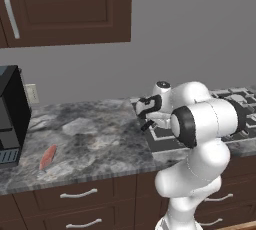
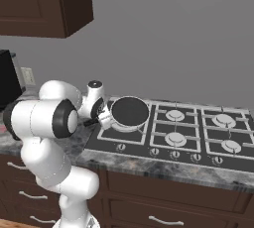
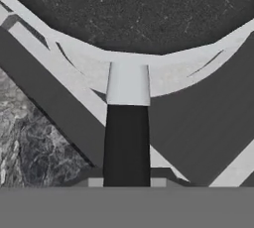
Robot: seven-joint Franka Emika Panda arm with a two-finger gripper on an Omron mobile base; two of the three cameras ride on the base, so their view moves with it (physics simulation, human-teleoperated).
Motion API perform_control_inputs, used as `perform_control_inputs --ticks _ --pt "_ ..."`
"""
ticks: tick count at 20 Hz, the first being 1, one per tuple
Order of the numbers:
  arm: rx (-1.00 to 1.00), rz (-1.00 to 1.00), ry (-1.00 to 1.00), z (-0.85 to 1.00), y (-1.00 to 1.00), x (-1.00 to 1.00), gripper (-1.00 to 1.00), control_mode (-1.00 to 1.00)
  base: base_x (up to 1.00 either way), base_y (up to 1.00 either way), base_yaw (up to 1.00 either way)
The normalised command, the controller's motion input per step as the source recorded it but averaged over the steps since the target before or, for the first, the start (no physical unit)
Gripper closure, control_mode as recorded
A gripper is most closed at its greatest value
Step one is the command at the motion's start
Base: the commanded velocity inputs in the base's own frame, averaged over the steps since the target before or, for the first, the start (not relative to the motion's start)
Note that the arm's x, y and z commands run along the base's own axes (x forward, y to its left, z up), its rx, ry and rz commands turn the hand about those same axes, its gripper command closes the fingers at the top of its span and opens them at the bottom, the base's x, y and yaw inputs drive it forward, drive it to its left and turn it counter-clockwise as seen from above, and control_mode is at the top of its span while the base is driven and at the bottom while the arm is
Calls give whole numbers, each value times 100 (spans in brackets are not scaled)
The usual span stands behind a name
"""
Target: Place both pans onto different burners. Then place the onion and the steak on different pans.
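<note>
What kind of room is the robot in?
It looks like a kitchen, a computer-drawn one. You can tell from the gas hob with a pan on it, the stone counter with drawers below, and the steak lying on it.

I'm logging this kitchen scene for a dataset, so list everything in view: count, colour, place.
pan: one, black with pale rim, on the hob's rear left corner, its handle toward the arm
hob: one, dark, silver-grey burners, knobs along its front
steak: one, red-pink, flat on the counter's left part
counter: one, grey marble
wall socket: one, pale, on the wall
appliance: one, black, at the counter's left end
cabinets: dark brown, above and below
tool: one, shut on the pan's handle
</note>
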Motion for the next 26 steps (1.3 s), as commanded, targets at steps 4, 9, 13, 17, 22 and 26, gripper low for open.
perform_control_inputs --ticks 4,9,13,17,22,26 --pt "17 0 8 -41 14 0 100 -100 0 0 0" --pt "12 1 7 -20 7 0 100 -100 0 0 0" --pt "6 0 1 0 8 0 -100 -100 0 0 0" --pt "0 0 0 16 1 -18 -100 -100 0 0 0" --pt "0 1 0 23 0 -34 -100 -100 0 0 0" --pt "0 1 -2 53 0 -43 -100 -100 0 0 0"
